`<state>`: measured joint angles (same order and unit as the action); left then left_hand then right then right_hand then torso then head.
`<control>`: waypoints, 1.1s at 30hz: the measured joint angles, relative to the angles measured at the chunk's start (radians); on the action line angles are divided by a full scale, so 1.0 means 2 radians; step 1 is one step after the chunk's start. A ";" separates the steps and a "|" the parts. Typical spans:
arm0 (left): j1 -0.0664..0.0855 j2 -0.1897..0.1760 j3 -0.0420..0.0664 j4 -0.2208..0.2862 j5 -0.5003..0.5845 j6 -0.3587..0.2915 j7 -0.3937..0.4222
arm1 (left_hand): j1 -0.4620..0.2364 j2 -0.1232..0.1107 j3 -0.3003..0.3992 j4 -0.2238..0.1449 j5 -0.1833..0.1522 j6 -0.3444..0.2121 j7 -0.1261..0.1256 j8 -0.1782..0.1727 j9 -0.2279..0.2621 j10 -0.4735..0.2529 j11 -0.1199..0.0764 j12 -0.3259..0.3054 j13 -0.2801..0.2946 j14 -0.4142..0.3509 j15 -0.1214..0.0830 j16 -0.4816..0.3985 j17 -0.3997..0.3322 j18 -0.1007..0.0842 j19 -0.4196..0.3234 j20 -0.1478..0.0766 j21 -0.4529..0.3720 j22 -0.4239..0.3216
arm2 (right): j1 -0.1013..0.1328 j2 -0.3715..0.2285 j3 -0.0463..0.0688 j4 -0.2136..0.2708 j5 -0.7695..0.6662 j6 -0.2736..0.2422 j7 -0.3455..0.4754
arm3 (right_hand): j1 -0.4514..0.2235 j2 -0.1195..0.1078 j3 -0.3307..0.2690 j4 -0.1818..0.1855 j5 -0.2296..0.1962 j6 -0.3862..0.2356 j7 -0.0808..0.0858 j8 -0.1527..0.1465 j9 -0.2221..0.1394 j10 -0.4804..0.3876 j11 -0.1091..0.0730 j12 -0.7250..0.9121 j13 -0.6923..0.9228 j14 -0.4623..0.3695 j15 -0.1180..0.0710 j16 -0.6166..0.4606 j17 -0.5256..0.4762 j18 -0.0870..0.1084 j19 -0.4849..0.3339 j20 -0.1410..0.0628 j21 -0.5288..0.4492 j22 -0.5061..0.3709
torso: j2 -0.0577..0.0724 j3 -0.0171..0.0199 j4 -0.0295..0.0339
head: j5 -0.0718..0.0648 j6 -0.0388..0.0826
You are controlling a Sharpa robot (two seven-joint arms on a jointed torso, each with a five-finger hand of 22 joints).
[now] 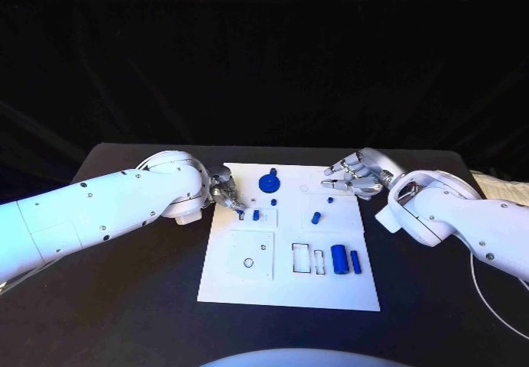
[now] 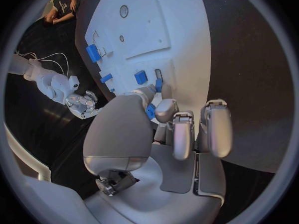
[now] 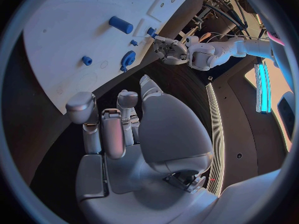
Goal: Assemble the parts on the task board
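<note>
Black worktop carries the white board lying flat at its middle, under dark drapes. Nearest on the board, toward its near right corner, two blue parts stand side by side, a cylinder and a thinner bar, just beside a row of outlined slots; whether anything sits in those slots I cannot tell. Further in, small pegs sit near the left edge and a block lies mid-board. There the left hand reaches over the left edge, fingertips apparently pinching a small blue part just above the board. Beyond, a gear sits near the far edge. At the far right corner the right hand hovers, fingers loosely curled and apart, holding nothing. The likely risk: the pinched piece is tiny, so a tilted insertion could jam it or let it slip.
</note>
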<state>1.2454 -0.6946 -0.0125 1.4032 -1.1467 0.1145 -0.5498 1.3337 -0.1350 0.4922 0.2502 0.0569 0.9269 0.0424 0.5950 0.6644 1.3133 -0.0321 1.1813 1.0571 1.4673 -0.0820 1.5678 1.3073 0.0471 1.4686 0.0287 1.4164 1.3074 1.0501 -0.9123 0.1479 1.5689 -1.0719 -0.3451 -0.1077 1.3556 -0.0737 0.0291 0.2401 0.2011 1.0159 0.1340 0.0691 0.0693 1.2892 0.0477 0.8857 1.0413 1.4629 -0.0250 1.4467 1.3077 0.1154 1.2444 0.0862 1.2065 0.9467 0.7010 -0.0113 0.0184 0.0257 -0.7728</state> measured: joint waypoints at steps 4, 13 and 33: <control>0.000 0.000 0.000 0.001 -0.002 0.006 0.000 | -0.005 -0.005 0.008 -0.005 0.000 0.000 0.000 -0.001 0.000 0.000 0.000 0.000 0.001 0.000 0.000 0.000 0.000 0.000 0.000 0.000 0.000 0.000 | 0.000 0.000 0.000 0.000 0.000 0.000 0.000 | 0.000 0.000 0.000 0.000 0.000 0.000 0.000 0.000 0.000 0.000 0.000 0.000 0.000 0.000 0.000 0.000 0.000 0.000 0.000 0.000 0.000 0.000 | 0.000 -0.0001 0.0000 | 0.000 0.000; 0.000 0.000 0.000 0.001 -0.004 0.024 0.000 | -0.006 -0.006 0.013 -0.010 0.000 0.000 0.000 0.001 0.000 0.004 0.000 0.002 0.002 0.000 0.000 0.000 0.000 0.000 0.000 0.000 0.000 0.000 | 0.000 0.000 0.000 0.000 0.002 0.000 0.001 | 0.000 0.000 0.000 0.000 0.000 0.000 0.000 0.000 0.000 0.000 0.000 0.000 0.000 0.000 0.000 0.000 0.000 0.000 0.000 0.000 0.000 0.000 | 0.000 0.0003 0.0001 | 0.001 -0.002; 0.001 0.004 0.000 -0.003 -0.007 0.046 -0.002 | -0.006 -0.006 0.013 -0.011 0.000 0.001 -0.001 0.000 0.000 0.004 0.000 0.002 0.002 0.000 0.000 0.000 0.000 0.000 0.000 0.000 0.000 0.000 | -0.001 0.000 0.000 0.000 0.003 0.001 0.001 | 0.000 0.000 0.000 0.000 0.000 0.000 0.000 0.000 0.000 0.000 0.000 0.000 0.000 0.000 0.000 0.000 0.000 0.000 0.000 0.000 0.000 0.000 | 0.000 0.0006 -0.0001 | 0.001 -0.003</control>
<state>1.2467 -0.6867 -0.0116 1.3980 -1.1600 0.2057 -0.5533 1.3211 -0.1473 0.5191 0.2288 0.0570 0.9293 0.0412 0.5958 0.6653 1.3204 -0.0322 1.1850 1.0614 1.4673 -0.0819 1.5678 1.3079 0.0471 1.4685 0.0287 1.4163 1.3074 1.0487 -0.9126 0.1479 1.5686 -1.0668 -0.3433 -0.1054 1.3555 -0.0738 0.0292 0.2400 0.2011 1.0158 0.1340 0.0691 0.0693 1.2893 0.0477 0.8858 1.0419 1.4629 -0.0250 1.4467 1.3074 0.1154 1.2444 0.0863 1.2065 0.9459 0.7014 -0.0101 0.0181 0.0273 -0.7785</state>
